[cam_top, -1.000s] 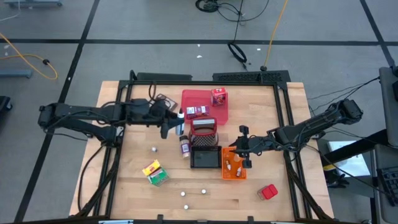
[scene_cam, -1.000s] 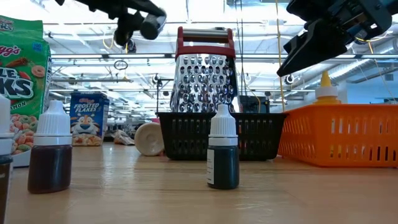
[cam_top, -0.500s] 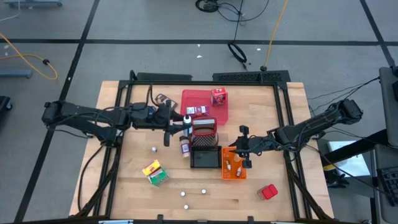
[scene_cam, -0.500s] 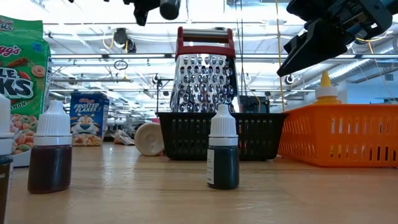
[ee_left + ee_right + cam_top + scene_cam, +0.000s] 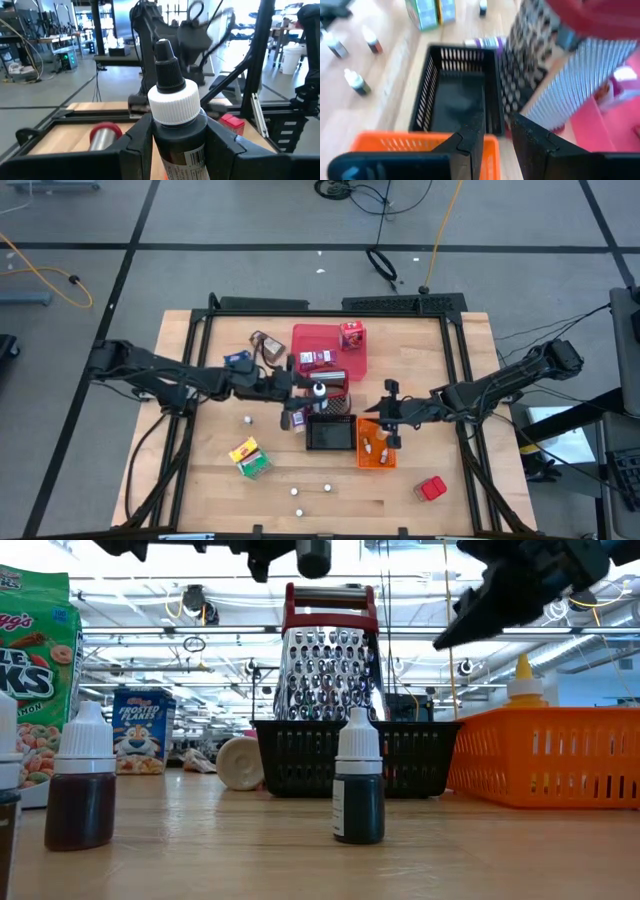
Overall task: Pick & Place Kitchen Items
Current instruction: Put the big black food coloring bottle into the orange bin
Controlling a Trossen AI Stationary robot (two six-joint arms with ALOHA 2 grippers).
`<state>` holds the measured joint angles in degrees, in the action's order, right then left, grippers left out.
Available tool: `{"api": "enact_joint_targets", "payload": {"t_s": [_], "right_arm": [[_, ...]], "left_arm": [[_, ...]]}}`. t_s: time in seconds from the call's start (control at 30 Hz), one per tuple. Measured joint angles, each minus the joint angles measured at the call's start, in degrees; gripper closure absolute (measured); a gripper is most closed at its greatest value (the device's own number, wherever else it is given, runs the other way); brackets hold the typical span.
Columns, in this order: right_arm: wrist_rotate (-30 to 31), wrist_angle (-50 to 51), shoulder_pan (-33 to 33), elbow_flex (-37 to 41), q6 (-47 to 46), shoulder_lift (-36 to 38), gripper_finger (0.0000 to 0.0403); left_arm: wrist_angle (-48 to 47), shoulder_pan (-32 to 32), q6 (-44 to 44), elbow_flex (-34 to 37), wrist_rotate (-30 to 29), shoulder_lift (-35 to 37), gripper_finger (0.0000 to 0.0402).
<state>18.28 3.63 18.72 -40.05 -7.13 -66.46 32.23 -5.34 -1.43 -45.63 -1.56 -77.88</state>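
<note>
Left gripper (image 5: 318,393): out over the middle of the table, above the metal grater (image 5: 328,383), clamped on a dark bottle (image 5: 176,120) with a ribbed white cap and a black nozzle; bottle upright between both fingers (image 5: 136,145), lifted clear of the tabletop. Right gripper (image 5: 496,135): hovering over the rim of the orange bin (image 5: 420,142) next to the black wire basket (image 5: 455,100), fingers a narrow gap apart, nothing between them. Inside the orange bin, small bottles, one with a yellow tip (image 5: 522,680). Just behind the wire basket, the grater, upright, red handle on top. On the flat red tray (image 5: 312,340) at the far side, a red box (image 5: 352,335) and a smaller pack (image 5: 317,359). Left of the tray, a blue box (image 5: 238,360) and a brown pouch (image 5: 265,343) near each other. Close beside the basket's left corner, a purple-labelled bottle (image 5: 297,420). Towards the near edge, a yellow-green box (image 5: 250,457) on the left and a red pack (image 5: 431,488) on the right, well apart. Standing upright on the bare wood at the near edge, a black-filled dropper bottle (image 5: 358,790) and a brown-filled dropper bottle (image 5: 82,790), both white-capped.
</note>
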Motion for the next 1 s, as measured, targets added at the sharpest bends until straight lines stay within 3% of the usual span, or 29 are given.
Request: {"api": "enact_joint_targets", "payload": {"t_s": [0.33,0.83,1.0], "right_arm": [[-0.04,-14.04,0.00,0.00,6.66,0.00,0.0314],[-0.18,-32.78,-0.38,0.00,12.54,0.02,0.0314],[-0.43,-37.24,-1.54,0.00,12.36,0.04,0.0314]], "left_arm": [[2.29,-0.50,1.90,0.00,-0.02,-4.48,0.0279],[4.81,-3.56,-0.59,0.00,-0.08,-4.56,0.0279],[5.62,-4.67,-3.60,0.00,-3.48,-4.56,0.0279]]}}
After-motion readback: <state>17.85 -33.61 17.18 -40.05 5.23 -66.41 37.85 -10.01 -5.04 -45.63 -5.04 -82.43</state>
